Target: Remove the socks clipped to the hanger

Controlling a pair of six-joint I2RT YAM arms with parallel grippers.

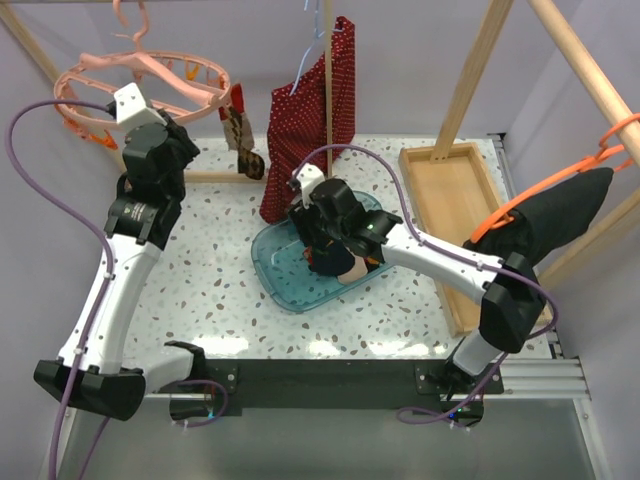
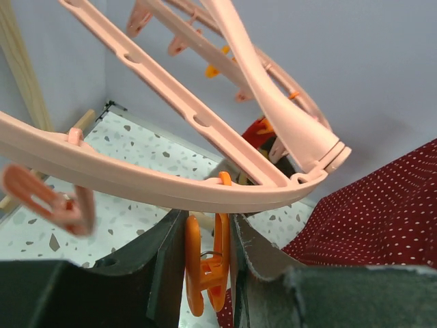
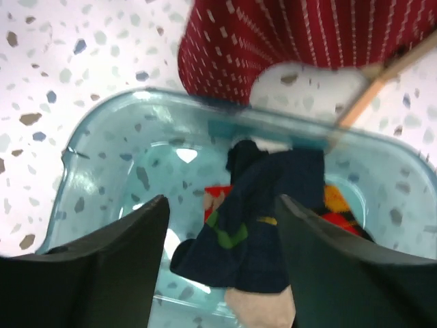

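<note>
The salmon-pink ring hanger [image 1: 95, 72] hangs at the back left. It fills the left wrist view [image 2: 136, 181]. My left gripper [image 1: 178, 128] is up at its ring, and its fingers [image 2: 207, 266] press both sides of an orange clip [image 2: 208, 263] hanging from the ring. A patterned sock hangs from a clip at the ring's right side. My right gripper [image 1: 307, 220] is open over the teal tray [image 1: 275, 265]. A dark sock [image 3: 273, 232] lies between its fingers [image 3: 222, 201] in the tray [image 3: 102, 157], on other socks.
A red white-dotted garment [image 1: 315, 110] hangs behind the tray and also shows in the left wrist view [image 2: 382, 212]. A wooden tray [image 1: 455, 210] lies at the right. An orange hanger with black cloth [image 1: 560, 215] hangs on the right rail. Wooden frame posts [image 1: 475, 75] stand around.
</note>
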